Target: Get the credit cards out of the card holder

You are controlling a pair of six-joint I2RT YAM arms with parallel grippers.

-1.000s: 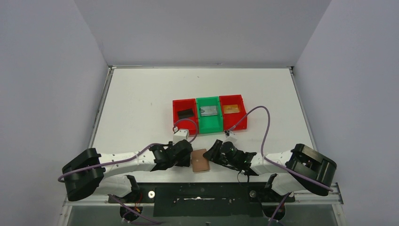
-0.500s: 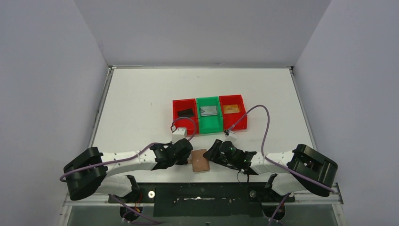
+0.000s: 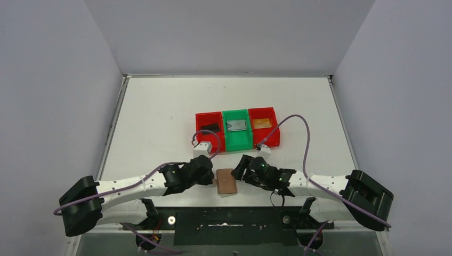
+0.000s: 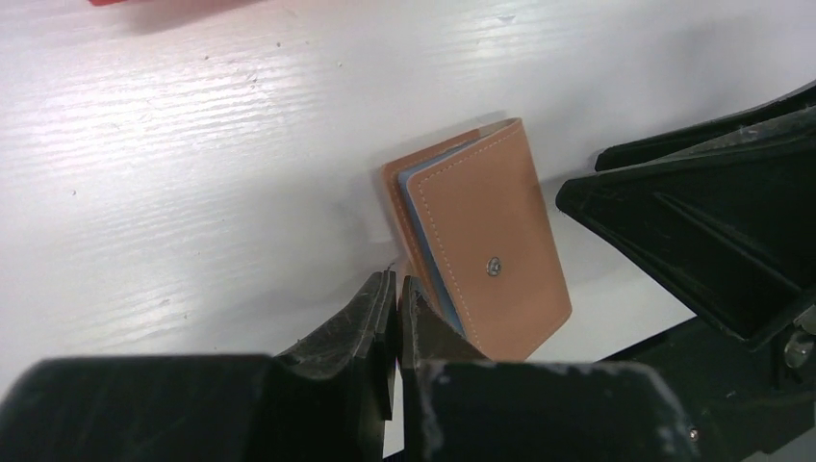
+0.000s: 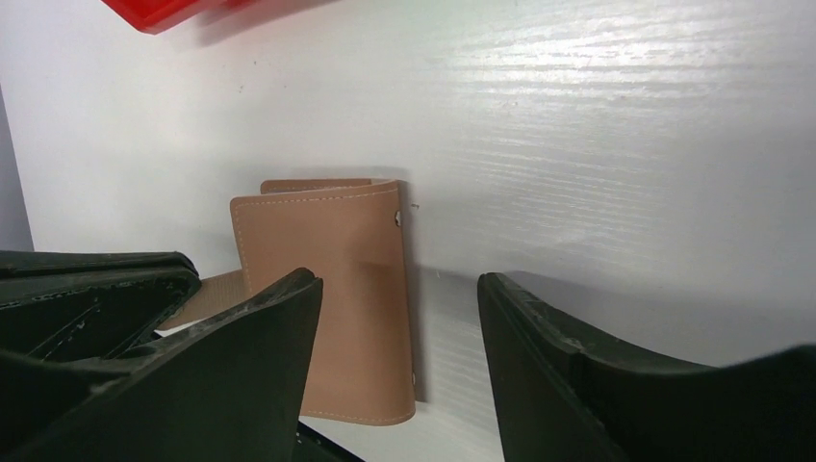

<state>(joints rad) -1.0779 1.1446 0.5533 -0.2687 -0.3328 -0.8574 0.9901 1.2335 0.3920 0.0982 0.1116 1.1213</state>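
Three bins on the table [image 3: 160,117] – two red bins [image 3: 209,114] [image 3: 261,110] and one green bin [image 3: 237,143] – hold three credit cards, namely one black card [image 3: 211,128], one silver-grey card [image 3: 236,126] and one gold card [image 3: 261,124], while one tan card holder [image 3: 227,182] lies by the table's near edge between two black grippers [image 3: 214,181] [image 3: 238,172].

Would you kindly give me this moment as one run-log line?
card holder closed, flat on table | left gripper shut on its strap tab | right gripper open beside it | three credit cards in bins
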